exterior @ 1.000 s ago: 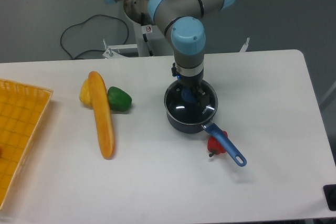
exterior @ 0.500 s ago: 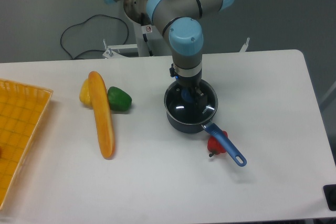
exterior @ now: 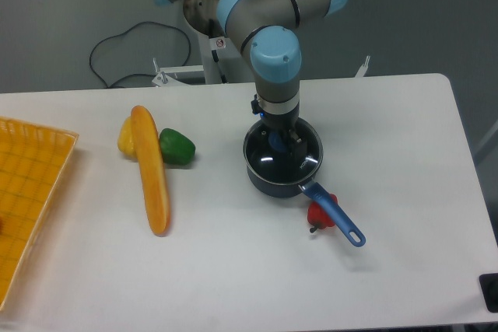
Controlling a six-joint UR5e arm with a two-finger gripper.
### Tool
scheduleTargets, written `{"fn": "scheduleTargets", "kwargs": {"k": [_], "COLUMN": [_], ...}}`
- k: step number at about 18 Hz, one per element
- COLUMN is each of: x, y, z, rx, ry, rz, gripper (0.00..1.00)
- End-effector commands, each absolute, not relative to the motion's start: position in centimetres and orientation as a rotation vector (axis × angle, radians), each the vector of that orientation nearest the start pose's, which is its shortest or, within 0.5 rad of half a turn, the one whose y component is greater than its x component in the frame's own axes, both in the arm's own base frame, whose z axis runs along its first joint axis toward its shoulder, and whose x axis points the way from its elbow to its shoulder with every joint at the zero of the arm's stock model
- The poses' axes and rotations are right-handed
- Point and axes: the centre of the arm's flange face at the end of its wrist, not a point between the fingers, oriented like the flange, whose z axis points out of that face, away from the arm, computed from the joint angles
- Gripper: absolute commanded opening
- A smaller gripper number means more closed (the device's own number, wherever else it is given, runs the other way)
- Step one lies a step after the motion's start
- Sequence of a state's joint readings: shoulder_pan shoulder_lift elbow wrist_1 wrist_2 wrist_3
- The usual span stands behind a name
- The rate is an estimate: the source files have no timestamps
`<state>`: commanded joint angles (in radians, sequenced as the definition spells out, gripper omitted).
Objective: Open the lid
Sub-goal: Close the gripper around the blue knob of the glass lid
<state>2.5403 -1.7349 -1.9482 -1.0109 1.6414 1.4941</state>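
Almost nothing has been moved since the earlier frames: the jaws of the gripper [exterior: 278, 141] are kept lowered at the blue knob [exterior: 275, 143] of the round clear glass lid [exterior: 282, 155], though whether it is gripped cannot be told. That lid is seated on the dark blue saucepan [exterior: 268, 183], beside which a red pepper [exterior: 318, 214] lies on the white bench [exterior: 405, 161].

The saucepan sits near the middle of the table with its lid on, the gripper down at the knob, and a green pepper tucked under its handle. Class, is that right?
One detail is wrong. The pepper under the saucepan handle is red; the green pepper lies left, beside the baguette. The camera view shows this. The lid is on, and the gripper is down at the knob.
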Motion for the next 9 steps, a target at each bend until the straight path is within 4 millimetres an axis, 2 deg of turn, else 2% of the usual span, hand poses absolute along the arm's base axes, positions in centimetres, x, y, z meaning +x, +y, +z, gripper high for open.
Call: {"fn": "scheduleTargets", "kwargs": {"k": [4,6,9], "x": [-34.66,-34.72,-34.76], "y": [39.11,39.06,39.08], "z": [28.21,28.21,28.28], "rx": [-3.091,-3.091,-3.089], "ry": [0.829,0.826,0.833], "rz": [0.065,0.064,0.067], "gripper": [0.88,0.82,0.82]}}
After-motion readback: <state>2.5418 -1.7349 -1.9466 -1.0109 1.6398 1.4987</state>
